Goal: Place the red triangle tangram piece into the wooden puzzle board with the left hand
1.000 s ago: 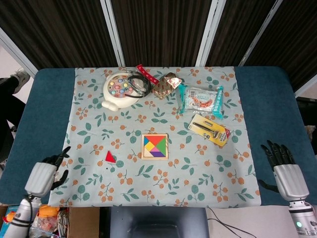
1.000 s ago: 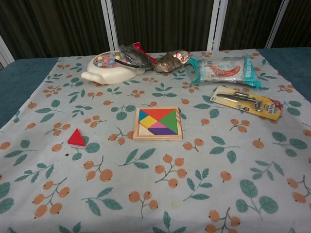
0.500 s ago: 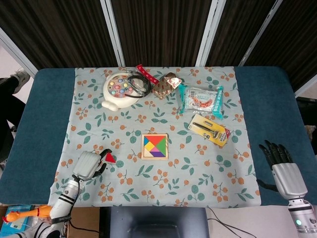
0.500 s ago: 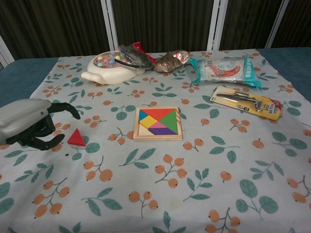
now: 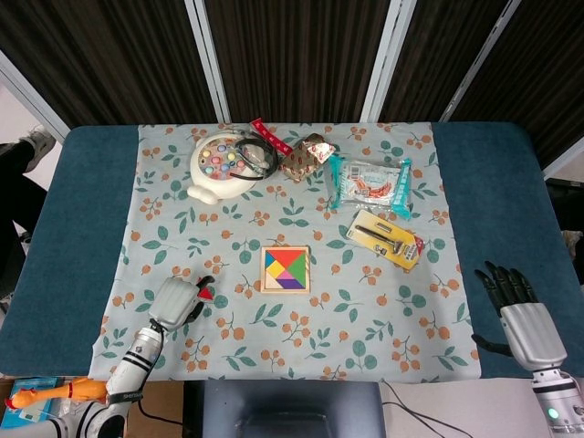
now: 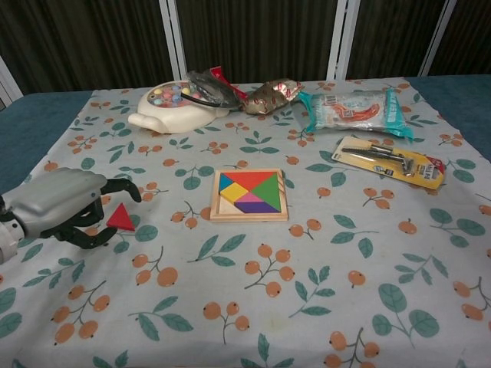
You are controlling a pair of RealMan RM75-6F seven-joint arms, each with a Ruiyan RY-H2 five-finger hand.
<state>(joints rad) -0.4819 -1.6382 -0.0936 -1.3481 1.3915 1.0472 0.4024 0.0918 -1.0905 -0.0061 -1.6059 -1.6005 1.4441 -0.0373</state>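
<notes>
Red triangle lies flat on the flowered cloth, in the left part of the tabletop and toward the near edge, just at the fingertips of the left hand. The left hand is low over the cloth with its dark fingers curled around the piece: one arches above it, others reach below and beside it. In the chest view a thin gap shows between the fingers and the piece, so the hand is spread and holds nothing; whether any fingertip touches the triangle I cannot tell. In the head view the same left hand covers most of the piece, and only a red corner shows at its right side.

To the right of the triangle, near the middle of the cloth, lies the wooden puzzle board, with coloured pieces in it.

Along the far edge of the cloth there are a white toy with coloured dots, a dark cable on it, a shiny wrapped packet and a snack bag. Nearer, at the right side, lies a yellow card with a tool.

The right hand is held above the near right corner of the tabletop, over the blue cover, with its fingers spread apart and nothing in it.
</notes>
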